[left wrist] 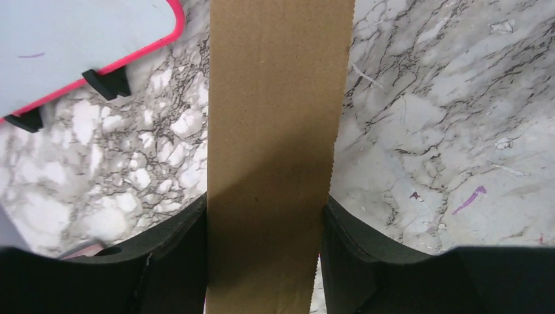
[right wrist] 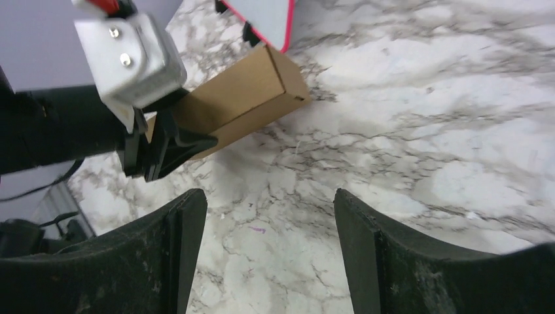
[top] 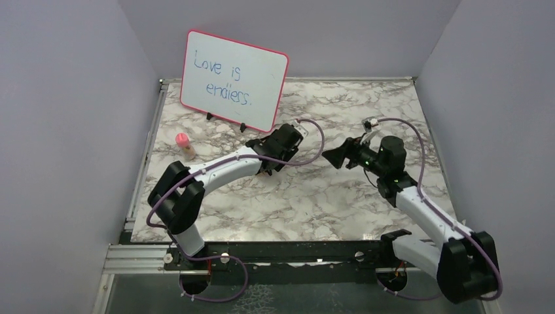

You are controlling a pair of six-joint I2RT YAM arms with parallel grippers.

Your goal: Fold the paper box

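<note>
Grippers mid-table, beyond the arm bases. Left gripper (left wrist: 265, 222): fingers clamped on the two long sides of the paper box (left wrist: 275, 118), a small brown rectangular box, its free end closed. Cannot tell whether it touches the marble table (right wrist: 425, 131). Right gripper (right wrist: 268, 199), at 3 o'clock of the left: jaws apart, nothing between them, box at its 9 o'clock. Farther off, from the left gripper: pink-capped bottle (top: 184, 145) at 9 o'clock; pink-framed whiteboard (top: 233, 80) at 11 o'clock, far edge.

Brown paper box (left wrist: 271, 131), grey-veined white table (left wrist: 432, 118)
</note>
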